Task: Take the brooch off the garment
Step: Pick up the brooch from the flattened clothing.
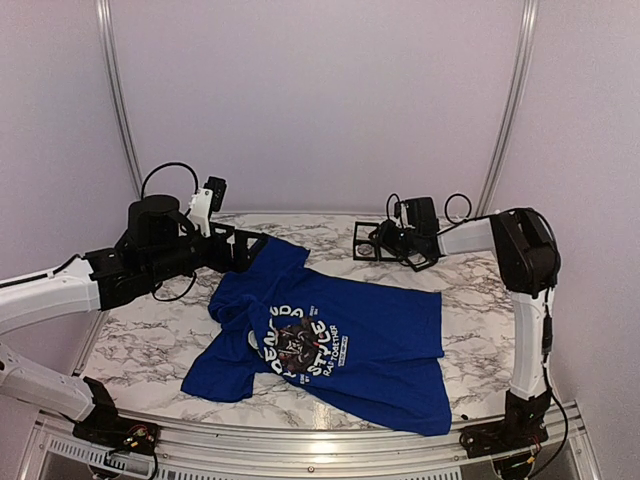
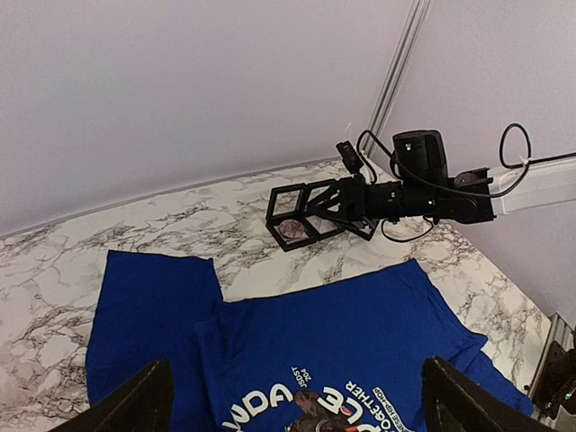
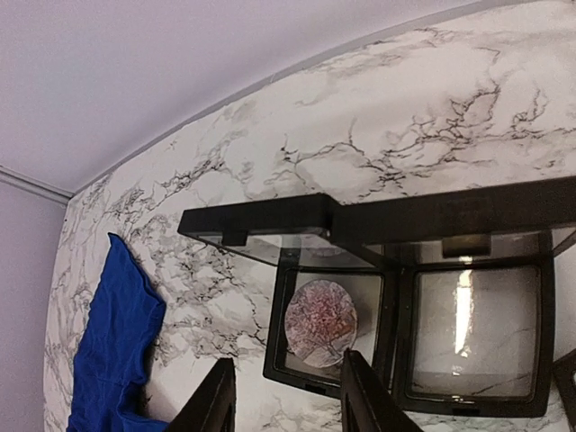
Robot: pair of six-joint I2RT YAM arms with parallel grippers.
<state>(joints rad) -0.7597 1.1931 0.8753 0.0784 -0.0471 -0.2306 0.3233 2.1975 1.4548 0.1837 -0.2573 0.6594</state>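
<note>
Blue shirt is lying print-up on the marble bench. I'm holding the left hand above it, spread wide and gripping nothing. I'm hovering the right hand, fingers parted and empty, over the black tray. The brooch is lying in its left compartment, well apart from the shirt.
</note>
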